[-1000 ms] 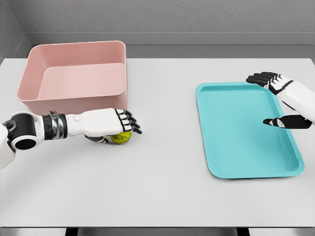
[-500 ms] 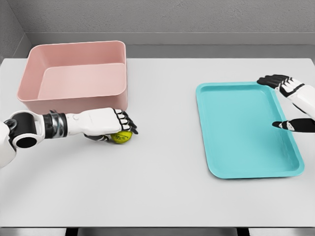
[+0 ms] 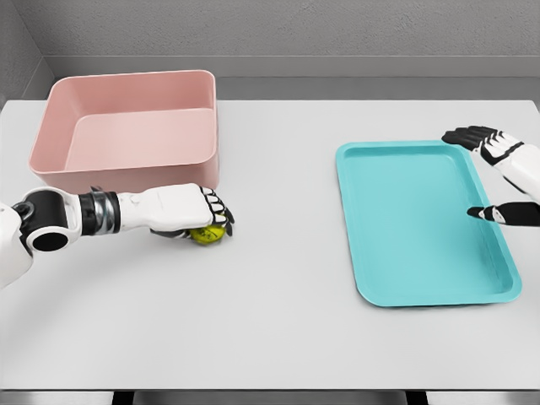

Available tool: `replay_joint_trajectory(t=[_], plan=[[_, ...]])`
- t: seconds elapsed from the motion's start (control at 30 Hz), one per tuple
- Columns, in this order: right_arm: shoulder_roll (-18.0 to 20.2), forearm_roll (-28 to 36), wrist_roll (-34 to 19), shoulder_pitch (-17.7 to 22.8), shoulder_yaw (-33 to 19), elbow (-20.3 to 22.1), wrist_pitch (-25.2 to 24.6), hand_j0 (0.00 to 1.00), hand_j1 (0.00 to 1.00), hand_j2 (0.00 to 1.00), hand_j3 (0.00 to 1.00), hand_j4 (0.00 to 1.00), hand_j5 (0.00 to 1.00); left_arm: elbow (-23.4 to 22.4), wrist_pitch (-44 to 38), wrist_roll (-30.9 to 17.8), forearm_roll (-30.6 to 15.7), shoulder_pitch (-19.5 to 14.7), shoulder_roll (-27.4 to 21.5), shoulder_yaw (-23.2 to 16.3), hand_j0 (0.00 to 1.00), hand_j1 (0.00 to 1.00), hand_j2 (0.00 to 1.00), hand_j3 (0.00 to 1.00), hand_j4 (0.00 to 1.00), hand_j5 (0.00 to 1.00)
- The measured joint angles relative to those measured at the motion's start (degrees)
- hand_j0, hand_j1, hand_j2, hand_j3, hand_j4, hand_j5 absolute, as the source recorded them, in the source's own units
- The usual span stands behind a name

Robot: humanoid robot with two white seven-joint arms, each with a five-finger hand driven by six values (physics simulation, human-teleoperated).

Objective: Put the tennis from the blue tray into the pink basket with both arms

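The left hand [image 3: 190,211] lies palm-down over the tennis ball [image 3: 207,234], fingers curled around it against the surface [image 3: 278,321]. The pink basket [image 3: 126,126] stands just behind the hand, allowing a short lift. The right hand [image 3: 498,173] hangs released over the right edge of the blue tray [image 3: 405,253].

A basket [image 3: 126,126] was placed at the back left of the table [image 3: 270,321]. A tray [image 3: 422,224] was laid well apart on the right. A ball [image 3: 207,234] was found just in front of the basket, under the left hand [image 3: 190,211]. The right hand [image 3: 498,173] was held over the tray's right edge.
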State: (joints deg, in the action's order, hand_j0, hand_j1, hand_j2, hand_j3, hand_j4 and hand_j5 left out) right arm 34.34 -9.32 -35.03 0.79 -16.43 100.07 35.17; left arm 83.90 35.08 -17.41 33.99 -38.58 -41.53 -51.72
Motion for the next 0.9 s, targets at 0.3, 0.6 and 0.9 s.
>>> replay_joint_trajectory(t=[0.3,0.6,0.9], plan=[[0.0,0.0,0.0,0.1,-0.1,0.0,0.0,1.0,1.0,1.0,1.0,1.0,1.0,1.5,0.0,0.0,-2.2,-1.4,-0.3,0.0,0.64,0.64,0.64,0.64,0.64,0.64],[0.1,0.0,0.0,0.1,-0.1,0.0,0.0,1.0,1.0,1.0,1.0,1.0,1.0,3.0,0.0,0.0,-6.4,-3.1,-1.8,0.3,0.64,0.64,0.64,0.64,0.64,0.64],[0.1,0.0,0.0,0.2,-0.1,0.0,0.0,1.0,1.0,1.0,1.0,1.0,1.0,3.1,0.0,0.0,-10.2,-6.0,-3.3,0.6,0.64,0.64,0.64,0.64,0.64,0.64]])
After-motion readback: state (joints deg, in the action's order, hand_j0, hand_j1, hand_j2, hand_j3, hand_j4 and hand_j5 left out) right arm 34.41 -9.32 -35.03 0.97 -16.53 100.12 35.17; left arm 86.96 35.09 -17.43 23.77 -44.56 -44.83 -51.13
